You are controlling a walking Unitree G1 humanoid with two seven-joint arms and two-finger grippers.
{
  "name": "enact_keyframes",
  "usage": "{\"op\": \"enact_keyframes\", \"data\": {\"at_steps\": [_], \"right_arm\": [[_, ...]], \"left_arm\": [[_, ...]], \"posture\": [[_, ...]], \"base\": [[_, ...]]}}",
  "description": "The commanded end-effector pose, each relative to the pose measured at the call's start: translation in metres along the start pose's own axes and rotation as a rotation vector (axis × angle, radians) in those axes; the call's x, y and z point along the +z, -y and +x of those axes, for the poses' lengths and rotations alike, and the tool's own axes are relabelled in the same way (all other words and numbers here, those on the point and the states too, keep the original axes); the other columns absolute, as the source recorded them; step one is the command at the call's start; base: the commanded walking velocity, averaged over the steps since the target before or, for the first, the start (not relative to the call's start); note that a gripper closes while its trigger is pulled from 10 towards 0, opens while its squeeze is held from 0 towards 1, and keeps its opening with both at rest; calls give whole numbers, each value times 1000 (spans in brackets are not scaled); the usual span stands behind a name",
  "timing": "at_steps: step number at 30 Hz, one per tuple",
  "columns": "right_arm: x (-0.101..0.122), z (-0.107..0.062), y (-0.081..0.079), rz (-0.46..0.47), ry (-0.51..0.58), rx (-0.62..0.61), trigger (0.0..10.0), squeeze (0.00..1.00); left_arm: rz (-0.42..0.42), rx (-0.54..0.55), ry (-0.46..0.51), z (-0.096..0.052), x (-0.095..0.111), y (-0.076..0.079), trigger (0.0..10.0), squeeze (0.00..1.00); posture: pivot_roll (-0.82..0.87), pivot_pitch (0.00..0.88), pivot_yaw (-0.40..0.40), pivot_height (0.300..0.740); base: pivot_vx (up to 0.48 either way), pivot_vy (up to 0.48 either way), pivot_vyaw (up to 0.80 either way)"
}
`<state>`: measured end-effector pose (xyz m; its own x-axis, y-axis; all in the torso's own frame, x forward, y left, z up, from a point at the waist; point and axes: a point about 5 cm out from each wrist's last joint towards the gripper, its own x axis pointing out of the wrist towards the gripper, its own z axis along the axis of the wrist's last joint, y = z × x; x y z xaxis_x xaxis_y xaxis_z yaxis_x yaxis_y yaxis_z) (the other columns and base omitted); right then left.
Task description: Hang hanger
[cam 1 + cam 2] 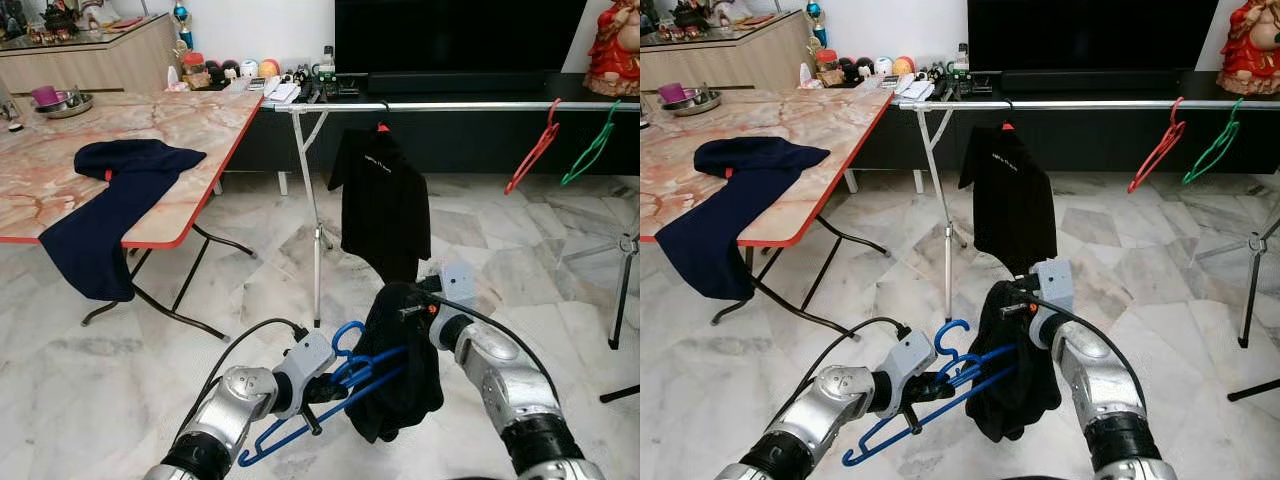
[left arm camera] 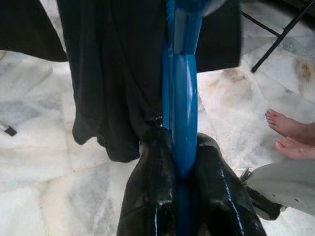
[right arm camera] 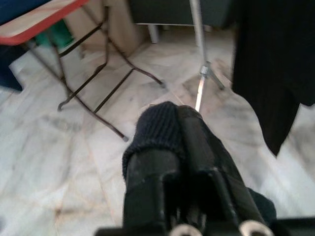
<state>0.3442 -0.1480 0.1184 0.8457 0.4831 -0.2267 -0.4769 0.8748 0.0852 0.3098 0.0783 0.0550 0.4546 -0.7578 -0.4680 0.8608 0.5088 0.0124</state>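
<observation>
Taking the clothes rail (image 1: 450,106) as my landmark, and starting at my far left: the folding table (image 1: 190,215) stands left of the rail's near end, a navy garment (image 1: 105,215) drooping over its edge.

Nearer me, well below and short of the rail, my left gripper (image 1: 322,388) is clamped on the blue hanger (image 1: 330,398); the left wrist view shows both fingers (image 2: 152,196) pressed tight against the blue plastic. The hook curls upward, pointing roughly toward the rail.

Right of that, my right gripper (image 1: 410,300) is closed on a pinch of the dark garment (image 1: 405,370) that is draped over the hanger; in the right wrist view knit cloth is bunched over the fingertips.

Beyond, a black shirt (image 1: 383,205) already hangs from the rail, with a red hanger (image 1: 533,148) and a green hanger (image 1: 590,148) further right along it.

My worry: the garment looks draped rather than properly seated, so lifting toward the rail could let it slide off. The hook could also foul the black shirt if I aim there.

The left wrist view catches a person's bare feet (image 2: 290,135) on the floor close by me, which the head views miss; I should swing carefully.
</observation>
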Motion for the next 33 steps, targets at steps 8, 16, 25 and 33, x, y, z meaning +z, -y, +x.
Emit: {"op": "enact_keyframes", "data": {"at_steps": [8,16,25,33], "right_arm": [[22,-7,-26,-85,64,143,10000,0],[-3,-17,11,-34,-45,-101,10000,0],[8,-18,-8,-45,26,31,10000,0],[32,-22,-38,-139,137,260,10000,0]], "left_arm": [[14,86,47,5,13,-6,10000,0],[19,120,44,2,11,-11,10000,0],[13,133,44,0,9,-14,10000,0],[-6,70,80,6,16,-6,10000,0]], "posture": [[-36,46,25,740],[-30,42,25,740],[-32,32,27,740],[-37,36,25,740]], "base": [[0,0,0],[0,0,0],[0,0,0],[0,0,0]]}}
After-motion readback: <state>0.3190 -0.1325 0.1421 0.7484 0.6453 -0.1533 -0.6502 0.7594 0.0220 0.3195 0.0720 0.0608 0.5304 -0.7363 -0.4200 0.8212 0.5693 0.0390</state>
